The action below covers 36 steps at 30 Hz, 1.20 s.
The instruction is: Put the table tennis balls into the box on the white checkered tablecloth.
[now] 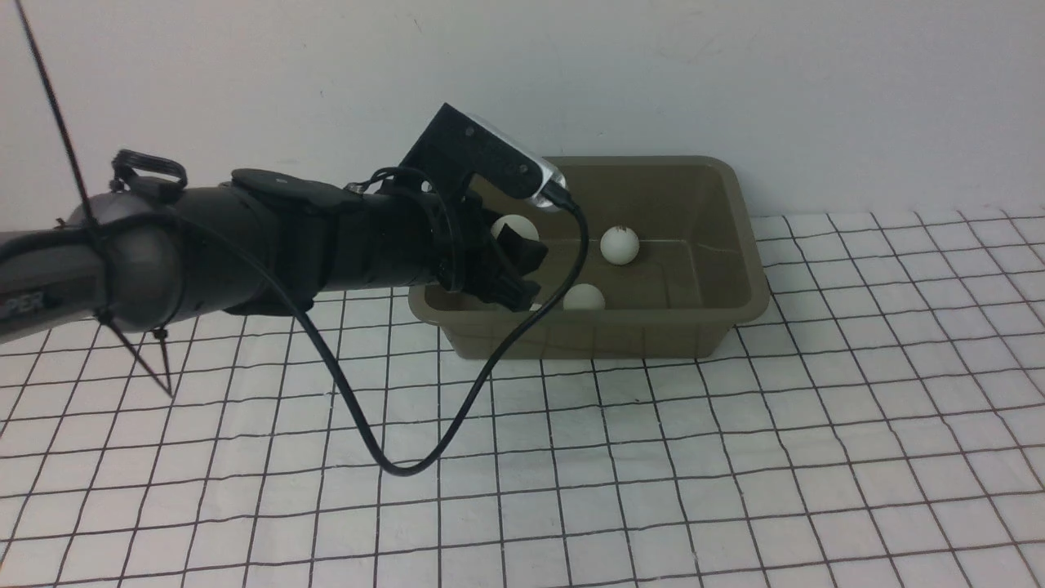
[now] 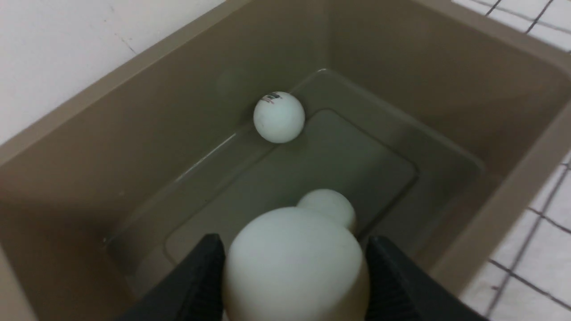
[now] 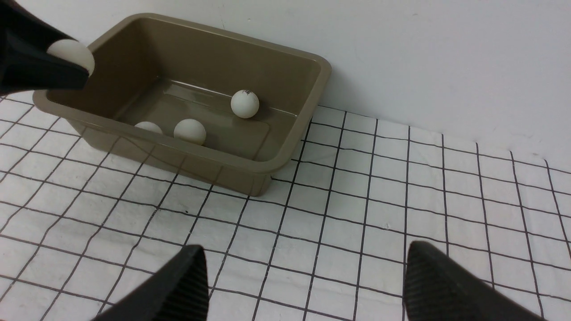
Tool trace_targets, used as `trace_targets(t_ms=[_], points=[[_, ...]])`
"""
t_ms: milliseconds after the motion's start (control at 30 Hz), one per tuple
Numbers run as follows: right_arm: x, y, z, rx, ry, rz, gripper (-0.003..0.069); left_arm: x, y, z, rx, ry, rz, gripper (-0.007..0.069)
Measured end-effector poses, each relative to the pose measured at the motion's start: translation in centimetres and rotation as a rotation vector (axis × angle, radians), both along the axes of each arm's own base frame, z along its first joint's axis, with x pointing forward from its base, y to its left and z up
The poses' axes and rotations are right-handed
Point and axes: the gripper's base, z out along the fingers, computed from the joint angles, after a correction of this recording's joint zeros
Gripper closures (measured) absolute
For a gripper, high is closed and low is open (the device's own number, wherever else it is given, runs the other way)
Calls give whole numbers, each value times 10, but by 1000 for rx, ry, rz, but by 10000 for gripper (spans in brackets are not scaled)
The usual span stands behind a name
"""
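Front view: the robot's left arm, black and grey with a looping black cable (image 1: 400,469), reaches in from the left edge of the frame to an olive-grey rectangular plastic box (image 1: 588,335) with rounded corners and a flared rim, standing in the upper middle. The box rests on a white tablecloth (image 1: 531,441) checkered with thin black lines, close to a plain pale wall (image 1: 857,98). The left fingers (image 1: 522,260) grasp a small matte white table tennis ball (image 1: 516,229) above the box; in the left wrist view a finger sits on either side of it.

Inside the box lie three more white balls. One, with a small dark printed logo (image 2: 271,97), is by the far wall (image 1: 620,245), right of the frame's centre; another (image 1: 584,297) is near the box's front wall, and a third (image 3: 148,127) shows partly beside it in the right wrist view, mostly hidden behind the rim.

Right wrist view: the right fingers (image 3: 305,285) stand wide apart with bare tablecloth visible between them, released and grasping nothing, well apart from the box.
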Motion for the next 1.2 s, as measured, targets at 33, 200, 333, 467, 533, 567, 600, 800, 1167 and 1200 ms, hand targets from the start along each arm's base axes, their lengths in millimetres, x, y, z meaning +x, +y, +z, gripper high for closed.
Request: trace_targets(t_ms=[33, 200, 333, 467, 533, 567, 600, 800, 1167, 1200], points=[[0, 0, 0, 0, 1, 0, 136, 4, 0, -2, 8, -6, -3, 271], [0, 0, 0, -1, 4, 0, 151, 23, -4, -25, 65, -15, -32, 271], [0, 0, 0, -1, 4, -1, 154, 28, -5, -36, 95, -14, -49, 270], [0, 0, 0, 2, -5, 1, 153, 28, -4, -34, 83, -10, -28, 205], [0, 0, 1, 3, -11, 1, 153, 27, -2, -24, 57, -17, 13, 162], [0, 0, 1, 3, -13, 2, 153, 25, 0, -11, 29, -32, 35, 151], [1, 0, 1, 3, -15, 2, 153, 23, 1, -2, 8, -43, 47, 145], [1, 0, 2, 1, -29, 2, 153, -6, 13, 74, -120, -164, 87, 159], [3, 1, 7, 13, -85, 8, 155, -80, 45, 100, -153, -203, 132, 178], [3, 1, 8, 14, -89, 9, 155, -89, 49, 102, -172, -199, 142, 178]])
